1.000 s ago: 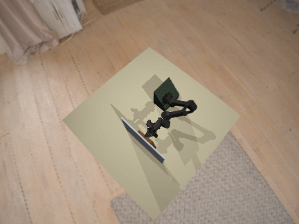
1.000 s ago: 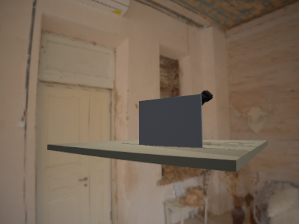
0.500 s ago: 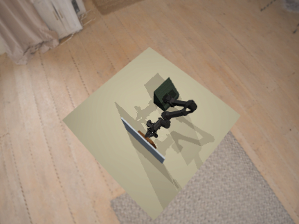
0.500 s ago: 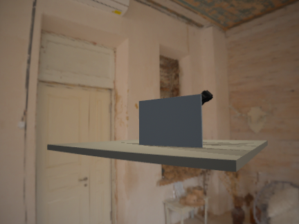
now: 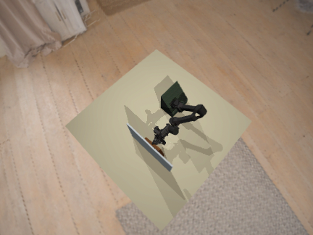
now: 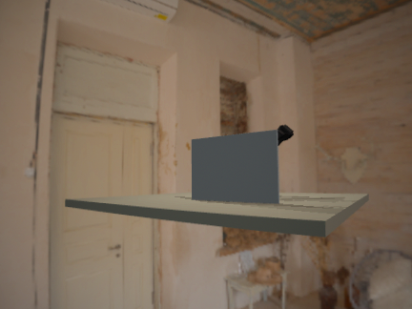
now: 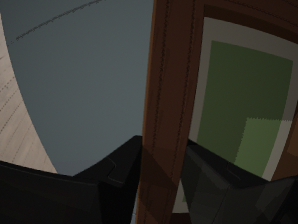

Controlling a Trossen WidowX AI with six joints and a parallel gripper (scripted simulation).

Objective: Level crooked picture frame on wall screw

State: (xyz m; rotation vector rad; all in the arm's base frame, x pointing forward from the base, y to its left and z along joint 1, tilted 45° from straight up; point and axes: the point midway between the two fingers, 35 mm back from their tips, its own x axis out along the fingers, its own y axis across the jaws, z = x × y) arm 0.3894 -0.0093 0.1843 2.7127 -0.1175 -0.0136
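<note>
In the wrist view we identify a red-brown picture frame (image 5: 159,150) (image 7: 171,75), a pale grey inner border (image 7: 200,95) and two-tone green artwork (image 7: 235,85) at right. We record a plain blue-grey panel (image 5: 149,146) (image 6: 235,167) (image 7: 85,90) at upper left.

The black arm (image 5: 198,111) bends sharply at its elbow, above and behind the hand, then folds back before its slim forearm runs down to the wrist (image 5: 174,128). Ahead of the wrist, the hand (image 5: 159,137) (image 7: 160,144) points forward, its two dark fingers parted slightly and clamped from both sides. The arm's base lies behind the hand, partly hidden by its links.
</note>
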